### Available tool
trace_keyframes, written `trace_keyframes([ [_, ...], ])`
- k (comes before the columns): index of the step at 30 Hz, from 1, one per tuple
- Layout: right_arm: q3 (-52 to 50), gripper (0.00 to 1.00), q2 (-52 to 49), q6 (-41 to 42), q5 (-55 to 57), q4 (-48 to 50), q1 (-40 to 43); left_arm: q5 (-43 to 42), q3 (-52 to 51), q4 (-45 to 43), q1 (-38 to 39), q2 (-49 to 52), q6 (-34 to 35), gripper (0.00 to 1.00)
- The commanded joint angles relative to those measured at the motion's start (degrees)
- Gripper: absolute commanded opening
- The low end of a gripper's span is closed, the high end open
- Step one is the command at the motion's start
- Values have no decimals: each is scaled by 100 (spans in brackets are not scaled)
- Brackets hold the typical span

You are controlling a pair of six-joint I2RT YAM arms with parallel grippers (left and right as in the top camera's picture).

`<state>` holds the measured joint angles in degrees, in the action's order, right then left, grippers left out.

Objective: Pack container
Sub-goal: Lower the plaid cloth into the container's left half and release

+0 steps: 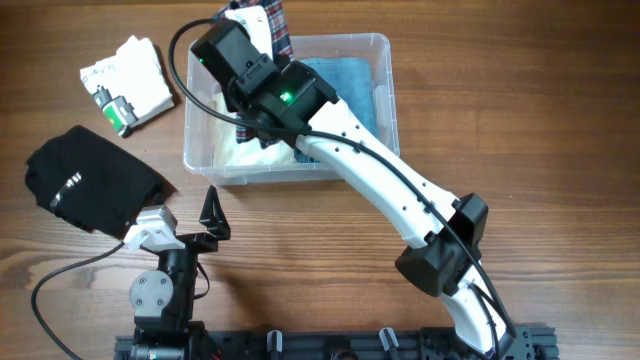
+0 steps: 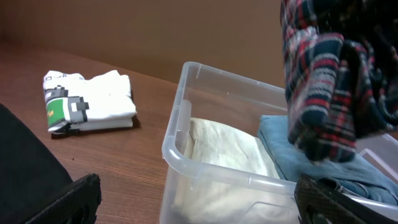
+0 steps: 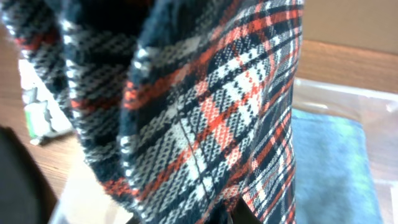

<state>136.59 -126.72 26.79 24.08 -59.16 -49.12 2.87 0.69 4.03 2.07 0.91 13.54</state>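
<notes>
At the far left a black garment [image 1: 90, 185] lies on the wooden table [image 1: 560, 120]. From above, the left gripper's white mount overlaps its near corner. The left wrist camera catches only a dark slab of it, cut off at the frame edge. Beyond it sits a white folded shirt [image 1: 125, 85] with a green pixel print.

The left gripper [image 1: 180, 215] hovers near the table's front edge, jaws wide apart and empty, facing the container [image 1: 260, 178]. That clear bin stands mid-table, with a cream garment [image 2: 224, 155] in its left half and a blue garment [image 1: 345, 80] in its right. From overhead, the arm hides much of both.

The right arm [image 1: 380, 180] stretches diagonally from the front right across the bin. The right gripper [image 1: 250, 20] hangs over its back wall, clamped on a plaid garment [image 2: 323, 81] dangling above the cream one. Its fingers are buried in the cloth, which fills the right wrist view.
</notes>
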Motion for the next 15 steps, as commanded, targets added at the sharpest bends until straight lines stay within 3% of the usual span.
trace_keyframes([
  [1, 103, 4, -4, 24, 186, -13, 105, -48, -35, -15, -37, -9, -136, 100],
  [15, 101, 4, -1047, 490, -975, 461, 109, -48, -35, -15, -37, -9, -136, 100],
])
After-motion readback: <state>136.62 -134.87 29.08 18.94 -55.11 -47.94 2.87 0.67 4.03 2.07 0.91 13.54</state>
